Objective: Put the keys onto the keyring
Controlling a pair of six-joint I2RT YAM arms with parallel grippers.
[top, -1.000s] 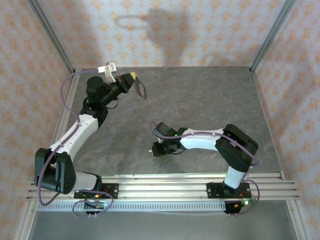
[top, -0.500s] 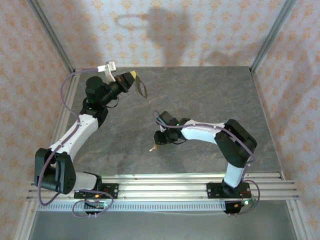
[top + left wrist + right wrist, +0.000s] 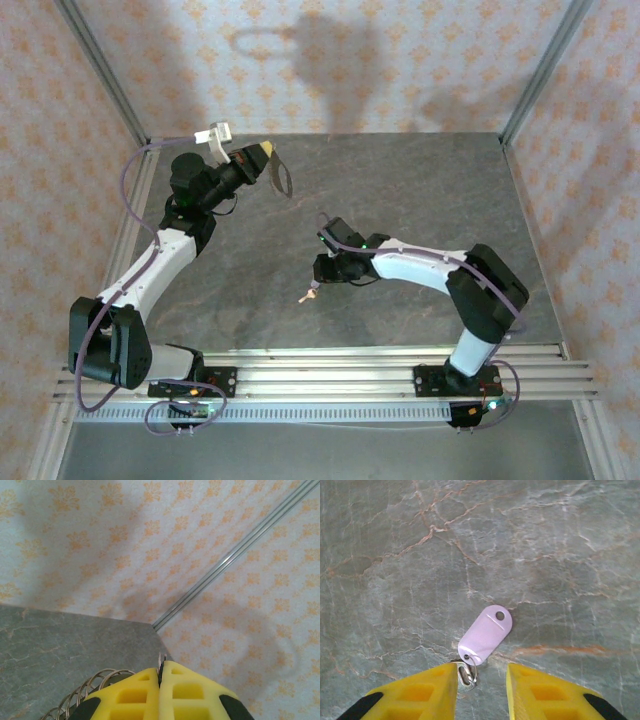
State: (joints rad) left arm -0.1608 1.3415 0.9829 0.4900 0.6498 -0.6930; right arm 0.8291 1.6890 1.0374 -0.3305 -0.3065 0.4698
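The keys are one small key (image 3: 308,294) with a lilac tag (image 3: 486,634), lying flat on the grey marble table. A small wire loop joins the tag to a silver metal head (image 3: 465,672), which lies below my right gripper's left finger. My right gripper (image 3: 482,674) hovers over it, its jaws apart and empty; from above it (image 3: 323,272) sits just behind the key. At the far left my left gripper (image 3: 264,153) is raised and shut on the thin keyring (image 3: 284,178). Its wire (image 3: 162,659) pokes out between the pressed fingers, with coiled loops (image 3: 92,686) to their left.
Patterned walls enclose the table on three sides, with metal corner posts (image 3: 227,560) at the back. An aluminium rail (image 3: 330,360) carrying both arm bases runs along the near edge.
My right gripper has moved away from the near edge and slightly right, ending behind the key. The key has stayed in almost the same spot. The left arm has held still with the keyring.
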